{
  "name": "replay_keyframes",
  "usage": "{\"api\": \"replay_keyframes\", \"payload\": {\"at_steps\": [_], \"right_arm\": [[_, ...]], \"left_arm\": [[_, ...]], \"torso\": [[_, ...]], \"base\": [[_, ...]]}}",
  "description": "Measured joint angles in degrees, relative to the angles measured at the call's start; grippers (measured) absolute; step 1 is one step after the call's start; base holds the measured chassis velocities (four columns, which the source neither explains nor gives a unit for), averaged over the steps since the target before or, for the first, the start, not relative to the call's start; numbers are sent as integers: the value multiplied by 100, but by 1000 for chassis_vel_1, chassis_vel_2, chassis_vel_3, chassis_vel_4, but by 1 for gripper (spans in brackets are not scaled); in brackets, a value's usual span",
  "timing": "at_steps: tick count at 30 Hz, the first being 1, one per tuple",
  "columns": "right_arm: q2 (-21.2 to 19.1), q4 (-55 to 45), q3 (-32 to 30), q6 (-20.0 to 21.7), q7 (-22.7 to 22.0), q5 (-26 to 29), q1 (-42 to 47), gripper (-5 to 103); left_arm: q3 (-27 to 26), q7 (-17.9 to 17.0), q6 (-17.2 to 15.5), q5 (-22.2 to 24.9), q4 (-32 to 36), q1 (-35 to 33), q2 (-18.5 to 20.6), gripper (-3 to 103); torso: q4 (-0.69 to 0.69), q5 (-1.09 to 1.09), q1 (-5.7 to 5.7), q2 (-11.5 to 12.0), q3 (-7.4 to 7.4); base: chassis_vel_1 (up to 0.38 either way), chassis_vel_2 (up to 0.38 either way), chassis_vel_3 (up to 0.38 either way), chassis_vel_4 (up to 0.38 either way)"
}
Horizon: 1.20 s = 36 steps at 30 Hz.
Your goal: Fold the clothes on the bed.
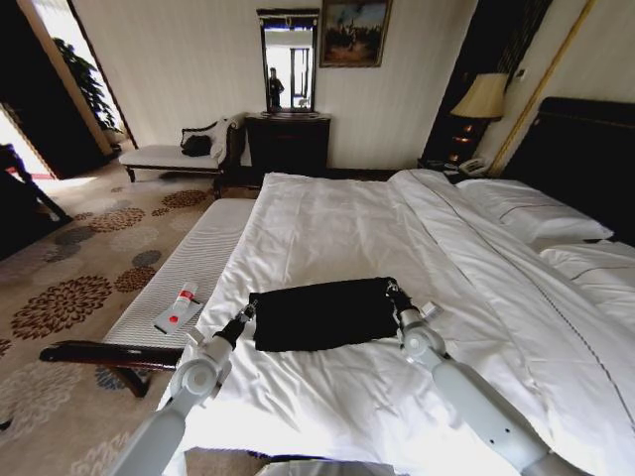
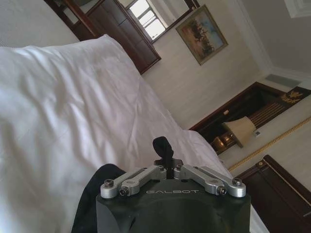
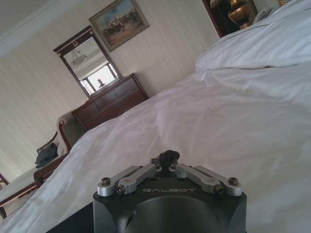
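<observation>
We are pinching the folded black T-shirt [image 1: 322,313] on the white bed [image 1: 397,238], left gripper [image 1: 246,315] and right gripper [image 1: 395,294] closed on its ends; next fold probably needs both lifting together.

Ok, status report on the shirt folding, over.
Left gripper and right gripper: jaws shut, one on each end of the black soft-fabric T-shirt. Shirt stretched out over the white-sheeted bed. Nothing in the way.
</observation>
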<state>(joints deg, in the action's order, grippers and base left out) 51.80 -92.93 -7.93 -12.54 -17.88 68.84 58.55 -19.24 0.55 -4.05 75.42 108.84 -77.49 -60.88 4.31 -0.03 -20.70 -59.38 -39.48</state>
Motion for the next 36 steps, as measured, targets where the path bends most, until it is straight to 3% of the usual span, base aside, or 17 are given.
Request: {"api": "replay_keyframes", "payload": {"at_steps": [10,21,33,36], "right_arm": [[-12,12,-123,-33,-71,-487,531,0],[-7,-604,-452,-228,-153,-632,1217,0],[186,-458,-494,-295,-156,-1007,1468,-3],[234,-581,-583,-300,-140,-1075,1506,12]], "left_arm": [[93,-14,-77,-752,-281,-326,-88,1],[-227,44,7,-442,-57,-526,-148,1],[-100,68,52,-713,45,-626,-230,1],[-116,206,163,-984,140,-733,-259,1]], "torso": [[1,0,-3,1,-1],[1,-1,-2,1,-1],[2,0,-2,2,-1],[2,0,-2,1,-1]], "base": [[0,0,0,0],[0,0,0,0],[0,0,0,0],[0,0,0,0]]}}
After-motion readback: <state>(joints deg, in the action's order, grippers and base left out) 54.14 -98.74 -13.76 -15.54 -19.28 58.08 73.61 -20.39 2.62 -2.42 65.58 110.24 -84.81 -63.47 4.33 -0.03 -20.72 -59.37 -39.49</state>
